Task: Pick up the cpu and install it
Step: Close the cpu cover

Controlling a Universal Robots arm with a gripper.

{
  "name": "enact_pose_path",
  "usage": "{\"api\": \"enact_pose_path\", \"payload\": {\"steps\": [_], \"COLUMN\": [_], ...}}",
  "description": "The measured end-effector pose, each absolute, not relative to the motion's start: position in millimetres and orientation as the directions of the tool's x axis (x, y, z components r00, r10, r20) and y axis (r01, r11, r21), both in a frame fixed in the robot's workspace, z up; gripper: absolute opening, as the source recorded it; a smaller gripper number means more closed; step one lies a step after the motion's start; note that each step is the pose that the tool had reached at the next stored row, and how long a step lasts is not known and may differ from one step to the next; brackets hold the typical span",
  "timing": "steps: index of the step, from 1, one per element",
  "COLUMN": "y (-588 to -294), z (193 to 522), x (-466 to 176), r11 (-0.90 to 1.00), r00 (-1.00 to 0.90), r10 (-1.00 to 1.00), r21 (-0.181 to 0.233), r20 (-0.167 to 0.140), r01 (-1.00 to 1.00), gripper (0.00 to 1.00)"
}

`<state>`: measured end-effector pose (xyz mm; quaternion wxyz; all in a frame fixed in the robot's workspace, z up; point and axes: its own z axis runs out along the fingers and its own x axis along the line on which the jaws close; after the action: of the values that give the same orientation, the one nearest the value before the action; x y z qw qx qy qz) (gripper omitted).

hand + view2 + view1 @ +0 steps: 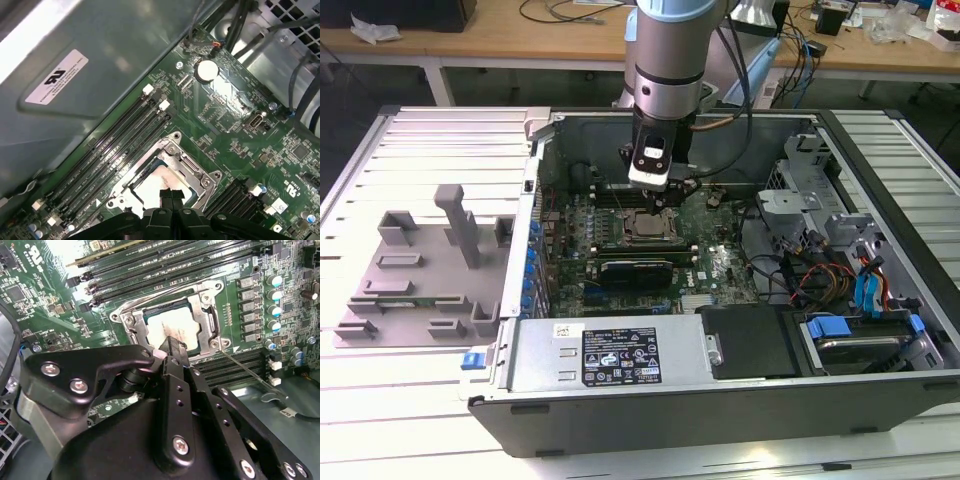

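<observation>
The cpu (642, 226), a flat square chip with a silvery-white top, lies flat inside the metal-framed socket (204, 315) of the green board. In both wrist views the cpu (172, 326) (156, 183) shows pale within the open frame of the socket (194, 169). My gripper (665, 198) hangs just above the socket inside the computer case. Its black fingertips (171, 196) are pressed together over one edge of the chip, with nothing held between them. The gripper (171, 346) covers part of the chip.
The open computer case (880, 130) lies on a ribbed table. Memory slots (120, 145) run beside the socket. A power supply (610, 355) sits at the front, and drive cages and cables (840, 260) are on the exterior view's right. A grey holder block (420, 270) is on the left.
</observation>
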<state>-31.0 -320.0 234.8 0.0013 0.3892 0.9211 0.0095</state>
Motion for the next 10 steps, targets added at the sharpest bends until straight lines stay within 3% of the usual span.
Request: {"api": "enact_pose_path", "payload": {"steps": [10], "y": [-320.1], "z": [234.7], "x": [-31.0], "r11": [0.806], "r00": [-0.806], "r10": [0.592], "r21": [0.018], "r20": [0.005], "r01": [0.592], "gripper": [0.11]}}
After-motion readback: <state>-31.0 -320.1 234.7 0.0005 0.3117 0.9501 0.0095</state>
